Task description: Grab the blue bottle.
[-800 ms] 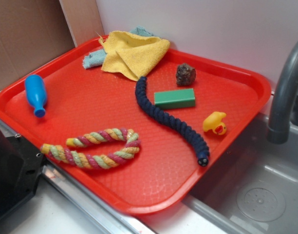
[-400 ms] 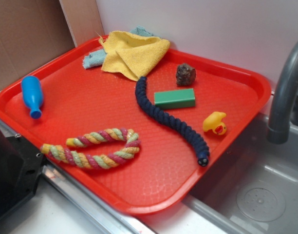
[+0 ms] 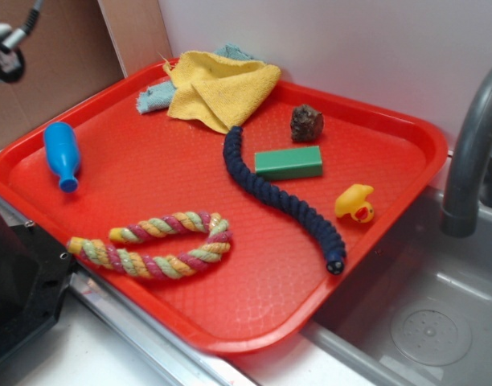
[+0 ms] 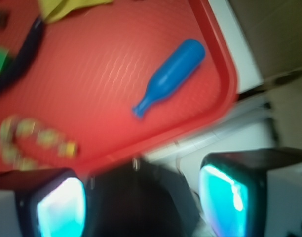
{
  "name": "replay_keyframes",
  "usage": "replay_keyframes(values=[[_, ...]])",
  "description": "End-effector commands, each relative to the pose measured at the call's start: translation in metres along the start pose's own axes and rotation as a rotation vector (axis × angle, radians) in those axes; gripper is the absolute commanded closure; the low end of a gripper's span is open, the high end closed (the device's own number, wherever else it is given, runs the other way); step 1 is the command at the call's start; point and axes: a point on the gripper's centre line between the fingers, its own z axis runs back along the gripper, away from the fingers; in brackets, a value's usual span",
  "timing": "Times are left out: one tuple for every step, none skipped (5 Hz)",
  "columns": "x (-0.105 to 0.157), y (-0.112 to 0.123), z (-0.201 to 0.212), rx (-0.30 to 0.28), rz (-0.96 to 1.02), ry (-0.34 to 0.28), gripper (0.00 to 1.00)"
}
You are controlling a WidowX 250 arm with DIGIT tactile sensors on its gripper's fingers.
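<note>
One red tray (image 3: 375, 121) sits beside a sink (image 3: 439, 322), with one grey faucet (image 3: 471, 153) at the right edge of the exterior view.

Tray contents, counted:
- One bottle (image 3: 60, 155), bright blue, lying on its side near the tray's left rim, neck pointing toward the near edge. In the wrist view the bottle (image 4: 169, 77) lies diagonally, close to the tray rim (image 4: 225, 59), with clear tray surface all around it.
- Two ropes: one navy rope (image 3: 280, 198) running in a curve from the tray centre toward the near right; one multicolour rope (image 3: 153, 245) folded into a loop near the front left.
- Two cloths at the far left corner: one yellow cloth (image 3: 220, 87) lying over one pale blue cloth (image 3: 153, 98).
- One green block (image 3: 288, 162), just right of the navy rope.
- One dark brown lump (image 3: 306, 122), just beyond the block.
- One yellow duck (image 3: 355, 203), near the right rim.

Gripper (image 4: 141, 197): both fingers show at the bottom of the wrist view, blurred, set well apart with nothing between them. The jaws stand wide and hold nothing. The gripper is above the near-left tray edge, apart from the bottle. In the exterior view only a small part of the arm (image 3: 6, 40) shows at the top left corner.
</note>
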Motion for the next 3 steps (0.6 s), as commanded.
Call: replay_keyframes(values=[[0.042,0.034,-0.033,0.149,0.373,-0.186,0.00],[0.056,0.026,-0.049,0.153,0.383,-0.209,0.00],[0.064,0.021,-0.074,0.133,0.407,-0.198,0.00]])
